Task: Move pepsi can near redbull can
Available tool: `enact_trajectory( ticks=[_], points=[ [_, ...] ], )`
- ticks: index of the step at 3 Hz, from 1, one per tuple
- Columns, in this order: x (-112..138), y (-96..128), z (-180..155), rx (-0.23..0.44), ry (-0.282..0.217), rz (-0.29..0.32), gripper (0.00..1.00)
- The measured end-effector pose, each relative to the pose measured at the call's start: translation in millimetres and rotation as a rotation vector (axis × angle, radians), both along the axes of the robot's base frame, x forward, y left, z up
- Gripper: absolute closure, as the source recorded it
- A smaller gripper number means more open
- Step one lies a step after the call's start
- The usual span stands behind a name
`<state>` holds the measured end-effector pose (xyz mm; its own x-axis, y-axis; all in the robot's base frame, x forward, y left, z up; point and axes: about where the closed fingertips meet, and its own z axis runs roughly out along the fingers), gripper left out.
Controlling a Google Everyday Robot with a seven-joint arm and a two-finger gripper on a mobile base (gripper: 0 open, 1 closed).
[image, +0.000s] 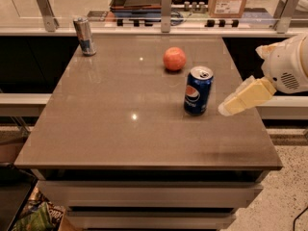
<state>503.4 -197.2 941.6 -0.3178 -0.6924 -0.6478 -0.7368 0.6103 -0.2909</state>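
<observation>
Camera view is showing us the reach-in step, as far as we're judging it: nothing is being carried yet. The gripper (228,108) is hanging over the right edge of the table (120,138), just right of the pepsi can (198,90) and not touching it. Honestly we can tell it's spread wide open.

The pepsi can is standing upright right of centre. The redbull can (84,36) is standing upright too, way over at the far left corner, so the two are sitting well apart.

For the next move, we're thinking the gripper needs to slide left until it's around the can body, close on it without knocking it over, then lift and carry it diagonally to the far left.

What's around: a round orange-red fruit (174,58) is sitting just beyond the pepsi can, slightly to its left. That's the one thing we're worrying about, since it could get nudged and roll, so we're figuring the path should be staying nearer than the fruit. And the redbull can is looking slim and tippy, so we're suggesting setting down beside it, not against it.
</observation>
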Motion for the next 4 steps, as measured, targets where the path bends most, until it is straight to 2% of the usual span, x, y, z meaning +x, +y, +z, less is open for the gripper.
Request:
enact_trajectory(
  ticks=[1, 2, 4],
  points=[
    [11, 4, -2, 0.057, -0.038, -0.011, 0.00],
    [19, 14, -7, 0.107, -0.055, 0.012, 0.00],
    [24, 34, -22, 0.162, -0.051, 0.057, 0.00]
  ],
)
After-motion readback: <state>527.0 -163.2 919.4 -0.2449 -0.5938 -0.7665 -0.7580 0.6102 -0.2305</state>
